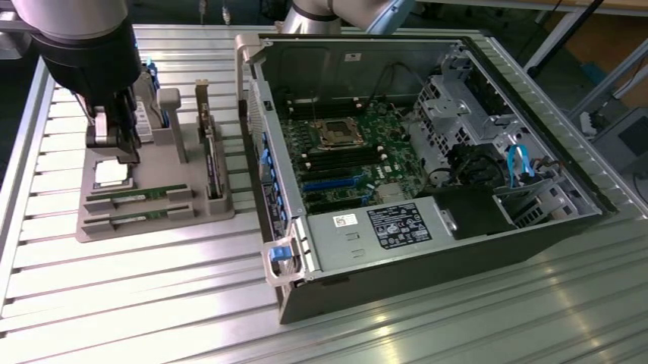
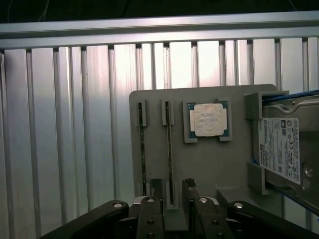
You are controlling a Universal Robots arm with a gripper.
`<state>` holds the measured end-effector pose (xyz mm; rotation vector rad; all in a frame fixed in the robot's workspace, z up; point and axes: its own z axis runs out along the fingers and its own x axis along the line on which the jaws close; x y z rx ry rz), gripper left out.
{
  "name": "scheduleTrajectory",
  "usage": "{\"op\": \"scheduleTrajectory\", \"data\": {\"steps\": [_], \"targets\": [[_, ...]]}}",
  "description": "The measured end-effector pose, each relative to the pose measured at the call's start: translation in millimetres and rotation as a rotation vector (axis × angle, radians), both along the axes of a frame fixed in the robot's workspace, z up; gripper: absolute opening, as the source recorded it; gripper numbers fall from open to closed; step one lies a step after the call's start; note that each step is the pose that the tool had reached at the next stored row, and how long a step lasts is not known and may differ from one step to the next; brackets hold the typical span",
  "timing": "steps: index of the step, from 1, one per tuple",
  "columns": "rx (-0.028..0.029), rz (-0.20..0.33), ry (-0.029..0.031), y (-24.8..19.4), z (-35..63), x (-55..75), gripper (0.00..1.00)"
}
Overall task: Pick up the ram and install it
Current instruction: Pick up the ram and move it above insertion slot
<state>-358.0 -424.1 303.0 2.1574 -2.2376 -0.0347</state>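
Jaws stand partly open and hold nothing. They are poised over the holder [image 2: 209, 164] on the bench [image 2: 75, 149], straddling the line of the ram [image 2: 169, 149] (the stick nearer the processor [image 2: 208, 120]). The ram sits on edge in its slot, evidently so the thin top edge presents for gripping. Its long axis lies level, parallel to the second stick [image 2: 143, 154], running left to right across the exterior view.

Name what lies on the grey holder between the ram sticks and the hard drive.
The square silver processor chip lies between the ram sticks and the hard drive; the wrist view shows it.
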Motion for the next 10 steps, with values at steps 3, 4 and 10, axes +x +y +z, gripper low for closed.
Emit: {"op": "scheduleTrajectory", "data": {"steps": [3,4,10], "targets": [[0.0,0.0,-0.0001,-3.8,-0.1,0.0,0.3],[0.0001,0.0,-0.0001,-5.1,-0.1,0.0,0.3],[0.0,0.0,0.0,-10.8,-0.2,0.0,0.3]]}}
